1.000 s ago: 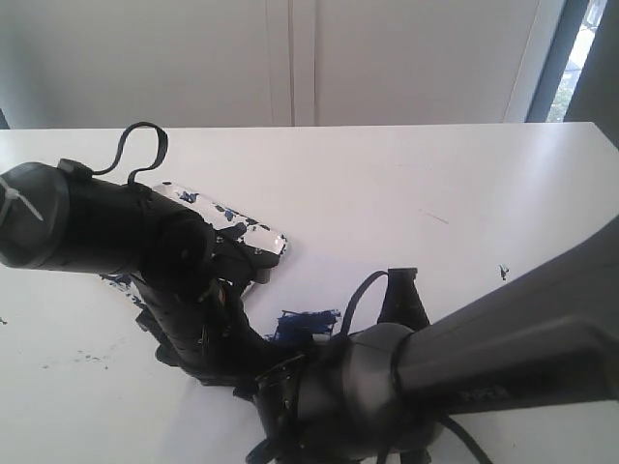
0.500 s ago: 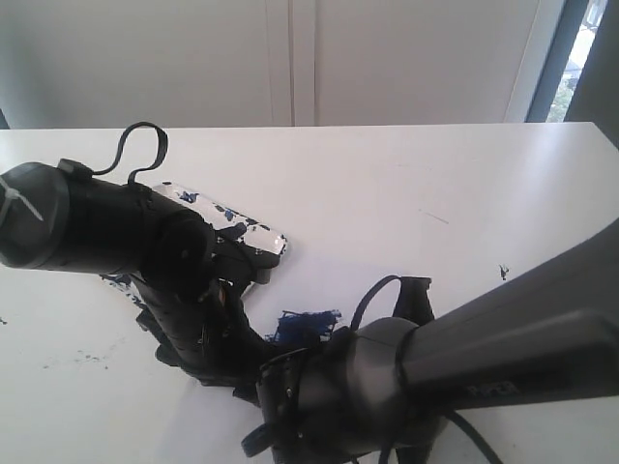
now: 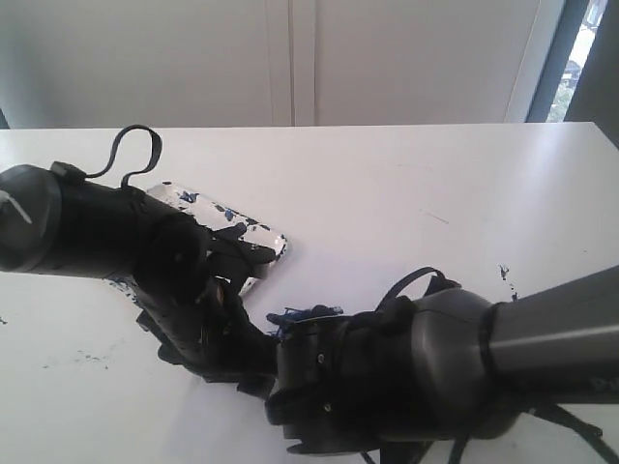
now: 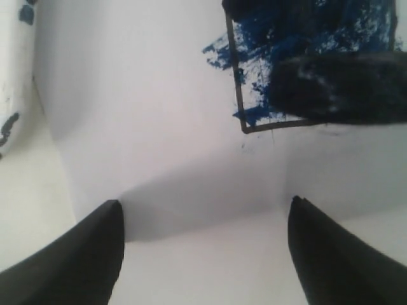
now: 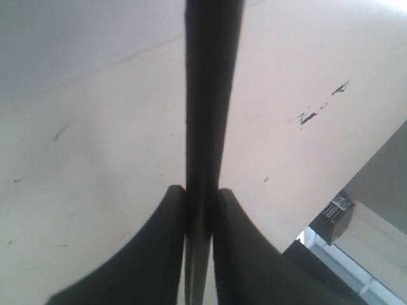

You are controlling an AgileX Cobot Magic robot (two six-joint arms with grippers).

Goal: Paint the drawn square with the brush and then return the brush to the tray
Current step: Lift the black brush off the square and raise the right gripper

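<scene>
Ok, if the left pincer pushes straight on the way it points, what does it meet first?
Probably the bare white paper, short of the drawn square; the left pincer is open and empty, but depth is unclear.

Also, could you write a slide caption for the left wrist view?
Open left gripper over the white paper, near the drawn square partly painted blue.

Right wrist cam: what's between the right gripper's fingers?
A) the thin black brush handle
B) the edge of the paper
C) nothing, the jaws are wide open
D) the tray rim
A: in the right wrist view the right gripper has both fingers pressed against the sides of the brush, whose thin black handle runs straight out between them over the table.
</scene>
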